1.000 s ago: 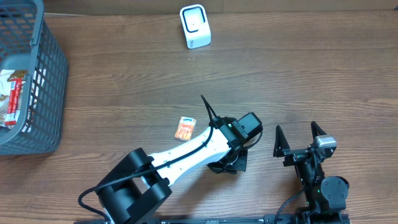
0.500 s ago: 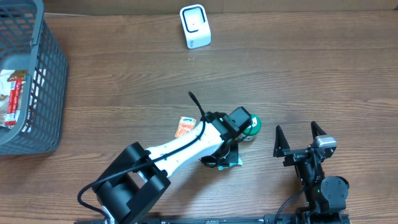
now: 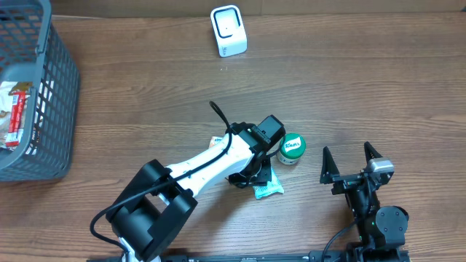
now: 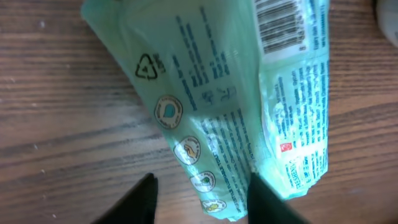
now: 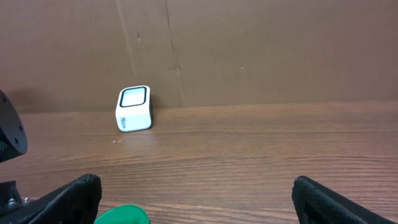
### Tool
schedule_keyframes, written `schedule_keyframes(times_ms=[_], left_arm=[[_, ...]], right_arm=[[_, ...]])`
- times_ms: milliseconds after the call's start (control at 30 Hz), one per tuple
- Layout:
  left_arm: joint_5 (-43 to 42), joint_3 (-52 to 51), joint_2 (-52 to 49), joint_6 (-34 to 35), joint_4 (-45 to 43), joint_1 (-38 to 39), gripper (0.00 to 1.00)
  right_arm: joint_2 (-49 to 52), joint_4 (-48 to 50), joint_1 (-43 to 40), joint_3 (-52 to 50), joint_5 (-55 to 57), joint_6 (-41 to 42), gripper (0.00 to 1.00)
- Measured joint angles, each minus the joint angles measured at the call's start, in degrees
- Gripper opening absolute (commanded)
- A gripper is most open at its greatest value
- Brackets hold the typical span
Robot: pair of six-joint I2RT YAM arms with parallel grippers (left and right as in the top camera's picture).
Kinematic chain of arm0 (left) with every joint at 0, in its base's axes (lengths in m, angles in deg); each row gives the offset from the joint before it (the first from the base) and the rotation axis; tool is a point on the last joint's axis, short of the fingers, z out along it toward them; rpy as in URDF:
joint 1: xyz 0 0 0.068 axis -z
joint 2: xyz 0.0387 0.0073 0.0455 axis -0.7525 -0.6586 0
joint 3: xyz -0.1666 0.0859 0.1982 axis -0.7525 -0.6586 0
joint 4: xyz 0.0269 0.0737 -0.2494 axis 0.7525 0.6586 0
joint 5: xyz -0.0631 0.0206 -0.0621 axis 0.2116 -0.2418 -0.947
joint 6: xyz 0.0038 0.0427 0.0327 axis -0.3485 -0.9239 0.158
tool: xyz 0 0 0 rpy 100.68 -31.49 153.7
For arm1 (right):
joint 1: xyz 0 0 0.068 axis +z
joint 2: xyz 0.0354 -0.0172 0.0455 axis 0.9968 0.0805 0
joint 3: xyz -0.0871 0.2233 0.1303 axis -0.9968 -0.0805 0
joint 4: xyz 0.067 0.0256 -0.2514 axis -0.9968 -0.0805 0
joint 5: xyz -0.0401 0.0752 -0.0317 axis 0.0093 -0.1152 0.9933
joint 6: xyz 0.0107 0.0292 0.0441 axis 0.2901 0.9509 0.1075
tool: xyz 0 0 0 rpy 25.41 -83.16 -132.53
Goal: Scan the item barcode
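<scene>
The item is a mint-green plastic packet (image 4: 249, 93) lying flat on the wooden table, its printed back up and its barcode (image 4: 283, 25) showing at the far end. In the overhead view the packet (image 3: 268, 188) peeks out from under the left wrist. My left gripper (image 4: 202, 186) stands open just above the packet's near end, with its dark fingers (image 4: 146, 193) on either side. The white barcode scanner (image 3: 228, 30) stands at the table's far edge, also seen as the scanner (image 5: 133, 108) in the right wrist view. My right gripper (image 3: 351, 156) rests open and empty at the near right.
A round green-lidded tub (image 3: 292, 148) stands just right of the left wrist, close to the right gripper's left finger. A small orange packet (image 3: 216, 140) lies partly under the left arm. A grey mesh basket (image 3: 58, 94) with snack packs sits at the far left.
The left arm has swung left and away from me, uncovering the green tub and the packet. Its jaws have opened and the packet now lies on the table. The right arm is still.
</scene>
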State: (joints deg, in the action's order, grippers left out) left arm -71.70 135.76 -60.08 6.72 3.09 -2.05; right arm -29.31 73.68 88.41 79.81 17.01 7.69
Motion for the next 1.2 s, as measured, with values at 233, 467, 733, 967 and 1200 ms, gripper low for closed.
schedule_keyframes(times_ms=[233, 467, 733, 967, 1200], left_arm=[[-2.21, -0.81, -0.07, 1.81, -1.9, 0.02, 0.36], [-3.43, -3.3, -0.07, 3.91, -6.21, -0.04, 0.22], [-2.32, -3.34, -0.07, 1.79, -8.02, -2.51, 0.15], [1.51, -3.37, -0.04, -5.38, -12.46, -6.01, 0.16], [7.41, -3.67, -0.07, -15.3, -20.87, -8.48, 0.15]], right_arm=[[0.0, -0.04, 0.0, 0.0, 0.0, 0.02, 1.0], [0.0, -0.02, 0.02, 0.0, 0.02, 0.0, 1.0], [0.0, -0.02, 0.0, 0.0, 0.02, 0.0, 1.0], [0.0, 0.0, 0.02, 0.0, 0.0, 0.0, 1.0], [0.0, 0.0, 0.0, 0.0, 0.02, 0.0, 1.0]])
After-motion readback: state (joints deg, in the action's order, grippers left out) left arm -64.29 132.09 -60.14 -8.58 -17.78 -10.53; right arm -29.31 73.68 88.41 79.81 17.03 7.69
